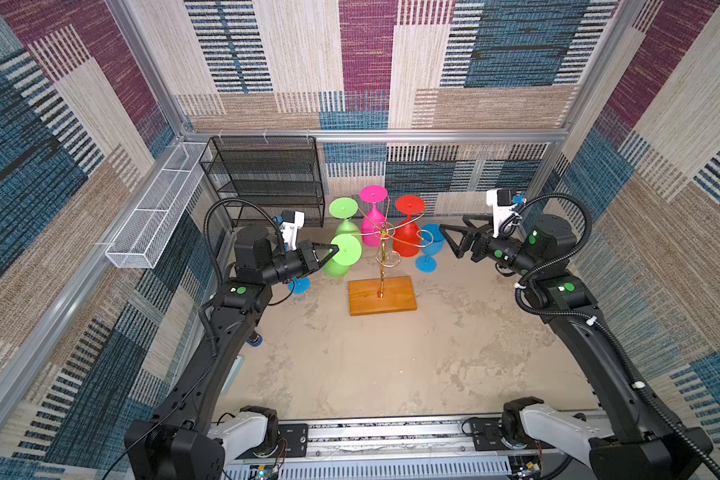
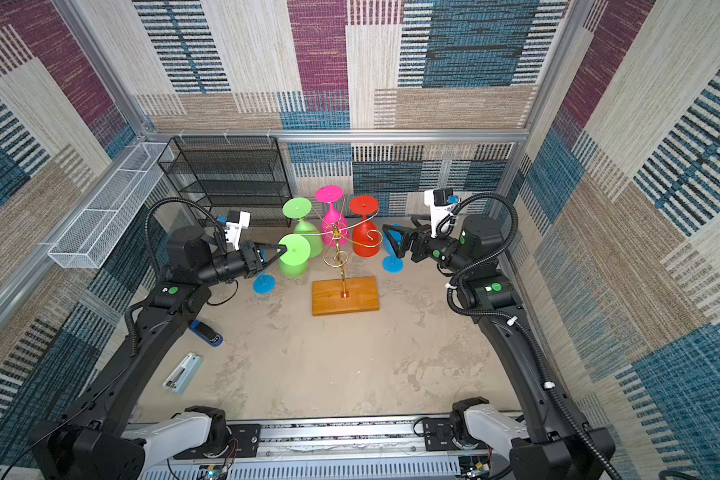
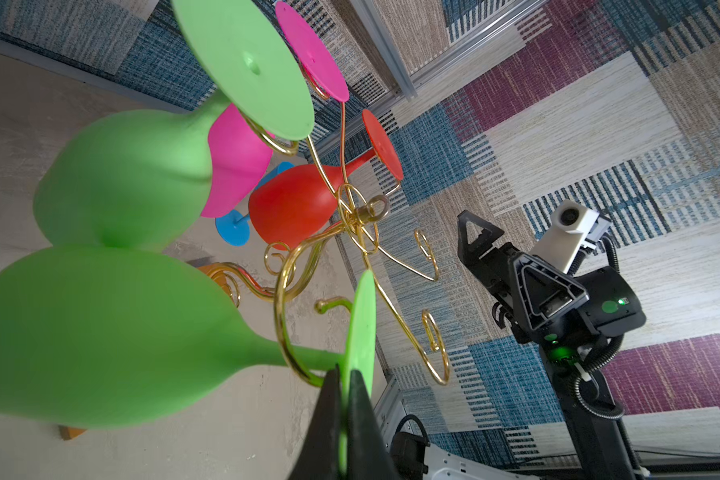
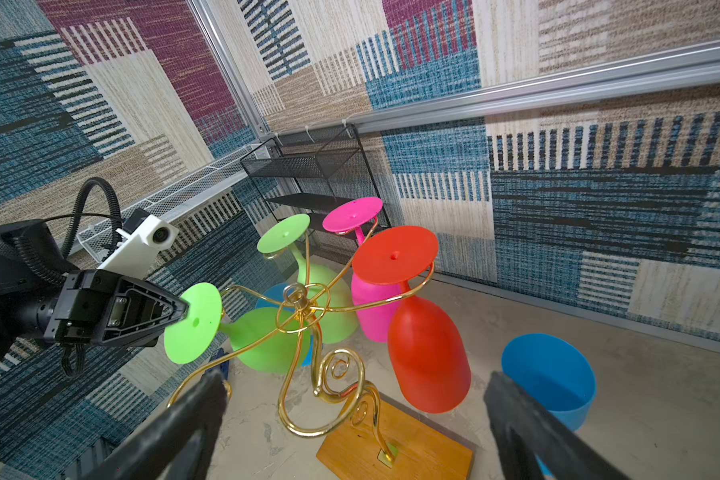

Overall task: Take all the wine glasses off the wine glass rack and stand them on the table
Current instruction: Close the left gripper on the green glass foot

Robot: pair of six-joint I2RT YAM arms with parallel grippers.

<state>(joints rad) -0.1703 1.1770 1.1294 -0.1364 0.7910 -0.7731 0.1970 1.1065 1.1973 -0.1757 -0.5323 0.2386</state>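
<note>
Wine glass [image 1: 336, 266]: green, hanging bowl-down and tilted. Its stem sits inside a curl of the rack [image 1: 382, 257], and its foot rim is at the left end effector's tips.
Left end effector [image 3: 344, 374]: pressed together on the foot's rim, with one finger on each face of the disc.
Rack: gold wire on a wooden base, just past the left end effector's tips and between the two end effectors.
Second green glass [image 1: 344, 208]: hung bowl-down, further past the left tips.
Pink glass [image 1: 373, 193]: hung bowl-down on a far arm.
Red glass [image 1: 406, 243]: hung bowl-down, on the side nearer the right end effector.
Right end effector [image 1: 449, 241]: spread wide, facing the rack from the opposite side, near it but apart.
Blue glass [image 1: 431, 241]: upright on the table [image 1: 371, 365], just beside the right tips.
Second blue glass [image 1: 299, 286]: under the left end effector, with only its foot clear in both top views.
Staplers [image 2: 206, 332]: two on the table, well behind the left end effector, beside its arm.
</note>
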